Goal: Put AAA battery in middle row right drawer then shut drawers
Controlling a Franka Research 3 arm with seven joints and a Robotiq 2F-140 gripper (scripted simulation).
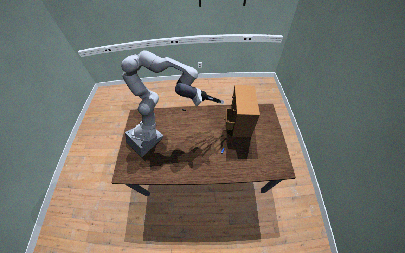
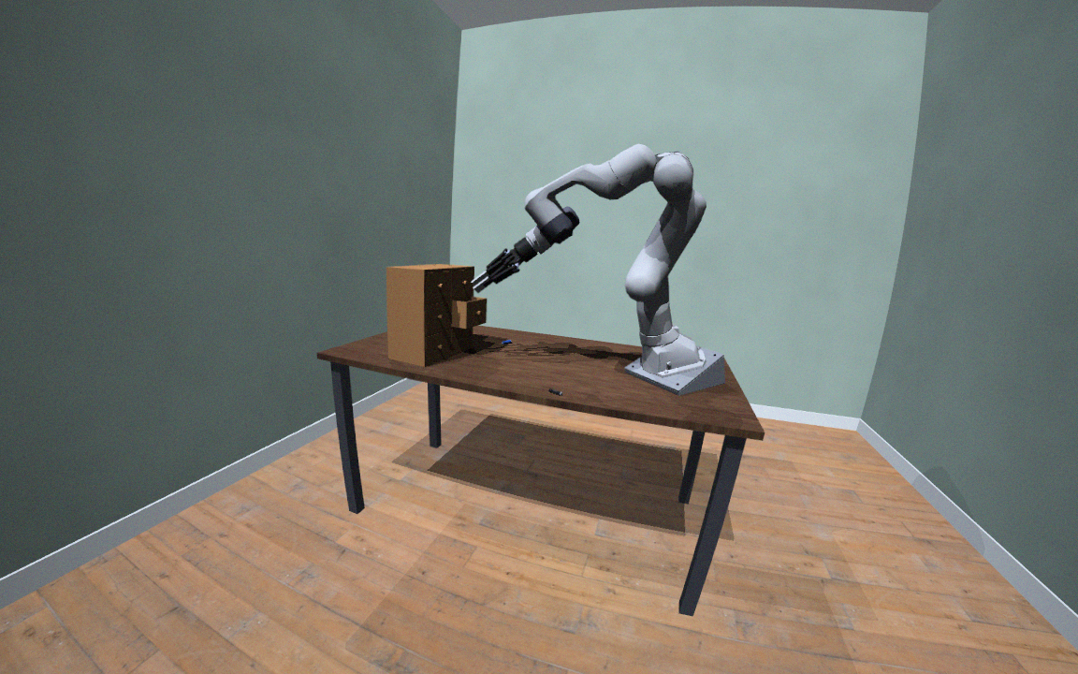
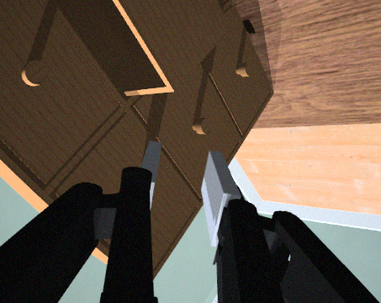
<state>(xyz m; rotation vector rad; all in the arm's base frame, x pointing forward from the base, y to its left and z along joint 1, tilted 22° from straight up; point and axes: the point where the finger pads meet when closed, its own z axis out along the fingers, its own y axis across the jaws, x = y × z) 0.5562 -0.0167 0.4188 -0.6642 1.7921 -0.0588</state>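
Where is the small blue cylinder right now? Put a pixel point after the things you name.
In the top view, the small blue cylinder point(image 1: 222, 150) point(image 2: 506, 342) lies on the table point(image 1: 181, 125) point(image 2: 610, 392) point(image 3: 333, 63), below and left of the chest point(image 1: 246, 100) point(image 2: 406, 318) point(image 3: 186, 55), beside its shadow.

Tan chest point(image 1: 246, 100) point(image 2: 406, 314) point(image 3: 87, 140); brown wood-grain table point(image 1: 178, 125) point(image 2: 475, 369) point(image 3: 325, 63).

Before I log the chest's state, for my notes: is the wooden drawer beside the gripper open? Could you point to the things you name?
Open: the wooden drawer point(image 1: 230, 125) point(image 2: 469, 313) point(image 3: 145, 48) juts from the chest front, its inside visible from above.

Upright chest point(image 1: 247, 100) point(image 2: 406, 314) point(image 3: 82, 147), right middle drawer point(image 1: 229, 125) point(image 2: 469, 314) point(image 3: 145, 47) open
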